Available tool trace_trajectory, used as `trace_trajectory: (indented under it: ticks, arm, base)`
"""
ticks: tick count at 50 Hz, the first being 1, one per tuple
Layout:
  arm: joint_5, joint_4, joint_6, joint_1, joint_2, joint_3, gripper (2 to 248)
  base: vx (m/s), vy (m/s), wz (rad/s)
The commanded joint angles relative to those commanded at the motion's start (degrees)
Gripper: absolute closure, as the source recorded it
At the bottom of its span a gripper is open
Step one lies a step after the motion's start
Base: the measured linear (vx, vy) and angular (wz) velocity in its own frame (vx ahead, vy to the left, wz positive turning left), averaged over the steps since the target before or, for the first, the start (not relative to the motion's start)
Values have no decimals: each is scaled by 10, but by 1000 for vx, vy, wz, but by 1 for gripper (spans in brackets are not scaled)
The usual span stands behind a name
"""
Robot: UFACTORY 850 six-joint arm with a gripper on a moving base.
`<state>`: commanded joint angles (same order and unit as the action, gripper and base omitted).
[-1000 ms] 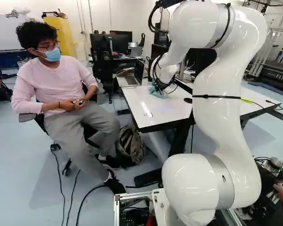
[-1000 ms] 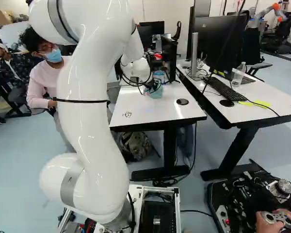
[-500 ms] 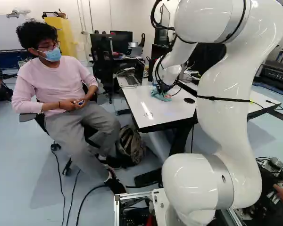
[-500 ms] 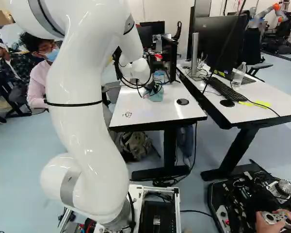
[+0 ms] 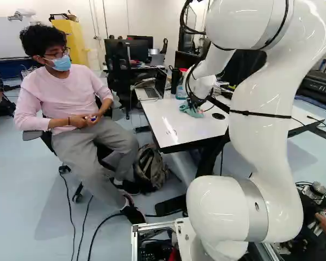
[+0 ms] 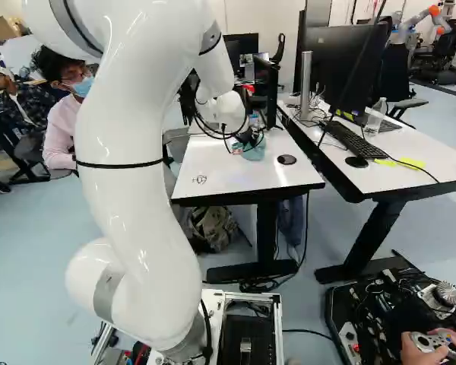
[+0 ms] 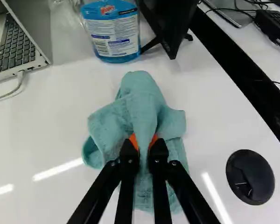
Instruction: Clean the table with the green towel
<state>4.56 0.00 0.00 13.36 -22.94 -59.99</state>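
"Where is the crumpled blue-green cloth towel?"

"On the glossy white, black-edged table, toward its far end, bunched up under the black two-fingered gripper."

"And the pincer?"

"Closed on the towel, an orange pad at either side of a raised fold (a neat pinch, that)."

"What stands round it?"

"Just beyond the towel, a clear plastic bottle of blue liquid. Farther left, an open silver laptop. To the towel's right, a round black disc set in the tabletop. Below the table, a mottled brown-grey backpack."
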Motion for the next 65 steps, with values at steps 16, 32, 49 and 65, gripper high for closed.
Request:
trace_trajectory:
  ticks: [16, 32, 49, 65]
  arm:
    - [0, 0, 0, 22, -20, -26, 211]
    - [0, 0, 0, 25, -56, -73, 211]
    - [0, 0, 0, 7, -86, -113, 211]
    - [0, 0, 0, -17, -95, -125, 211]
  base:
    - [0, 0, 0]
    - [0, 0, 0]
    - [0, 0, 0]
    - [0, 0, 0]
